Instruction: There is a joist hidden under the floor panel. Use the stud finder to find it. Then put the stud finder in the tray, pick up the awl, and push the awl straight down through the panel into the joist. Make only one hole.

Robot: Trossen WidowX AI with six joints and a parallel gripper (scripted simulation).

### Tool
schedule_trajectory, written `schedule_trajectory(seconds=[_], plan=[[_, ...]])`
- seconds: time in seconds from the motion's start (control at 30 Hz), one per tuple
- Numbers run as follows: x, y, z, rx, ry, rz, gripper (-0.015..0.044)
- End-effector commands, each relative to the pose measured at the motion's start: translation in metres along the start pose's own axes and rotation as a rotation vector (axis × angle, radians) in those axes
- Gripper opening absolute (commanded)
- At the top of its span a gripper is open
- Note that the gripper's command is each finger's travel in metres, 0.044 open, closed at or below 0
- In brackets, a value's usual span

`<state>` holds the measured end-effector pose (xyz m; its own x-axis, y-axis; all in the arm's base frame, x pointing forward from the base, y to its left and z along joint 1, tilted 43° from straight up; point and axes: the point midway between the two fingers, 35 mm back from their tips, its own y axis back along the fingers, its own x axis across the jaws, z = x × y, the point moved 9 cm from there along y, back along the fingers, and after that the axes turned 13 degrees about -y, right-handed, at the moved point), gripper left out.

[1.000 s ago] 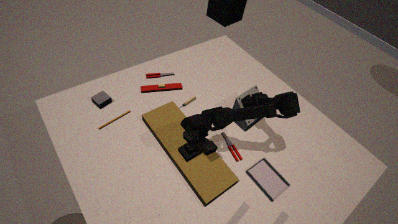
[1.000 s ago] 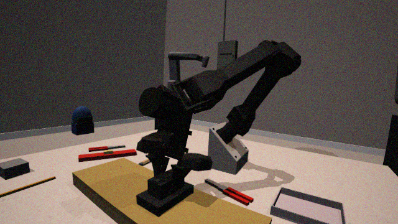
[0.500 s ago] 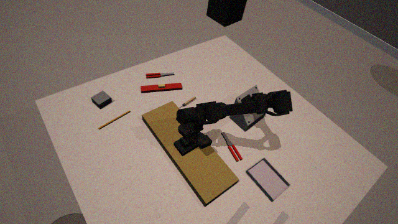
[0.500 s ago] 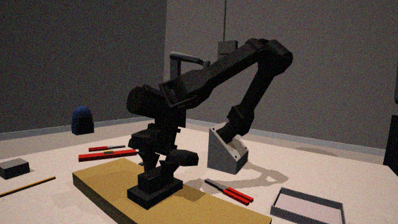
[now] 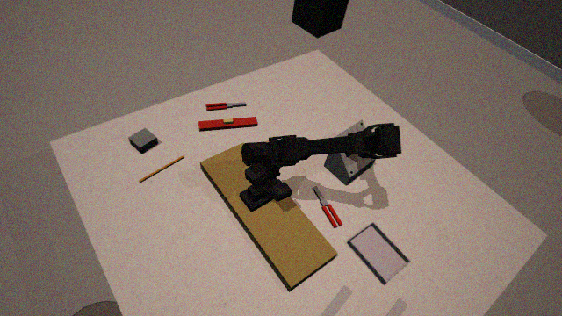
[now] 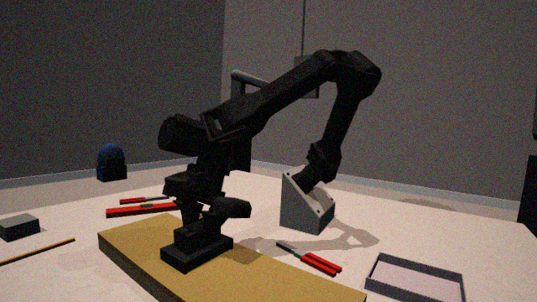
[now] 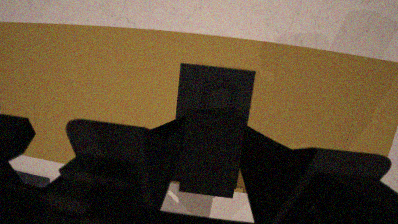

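Note:
My gripper is shut on the black stud finder. The stud finder is upright, its broad base down, at or just above the top of the tan floor panel, around the middle of the panel's length. Whether it touches the panel is not clear. No lit indicator shows on it. The shallow dark-rimmed tray is empty, off the panel's near right end. The awl is not visible in these views. The joist is hidden under the panel.
Red-handled pliers lie between panel and tray. A grey wedge stands beneath the forearm. Beyond the panel are a red level, more pliers, a grey block and a pencil.

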<state>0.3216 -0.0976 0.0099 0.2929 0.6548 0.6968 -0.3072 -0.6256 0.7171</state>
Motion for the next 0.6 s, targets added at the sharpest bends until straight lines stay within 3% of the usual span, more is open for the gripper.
schedule_trajectory(seconds=[0.0, 0.57], plan=[[-0.011, 0.000, 0.002, -0.001, -0.004, -0.006, 0.0000], [-0.050, 0.001, 0.011, -0.002, -0.003, -0.008, 0.0000]])
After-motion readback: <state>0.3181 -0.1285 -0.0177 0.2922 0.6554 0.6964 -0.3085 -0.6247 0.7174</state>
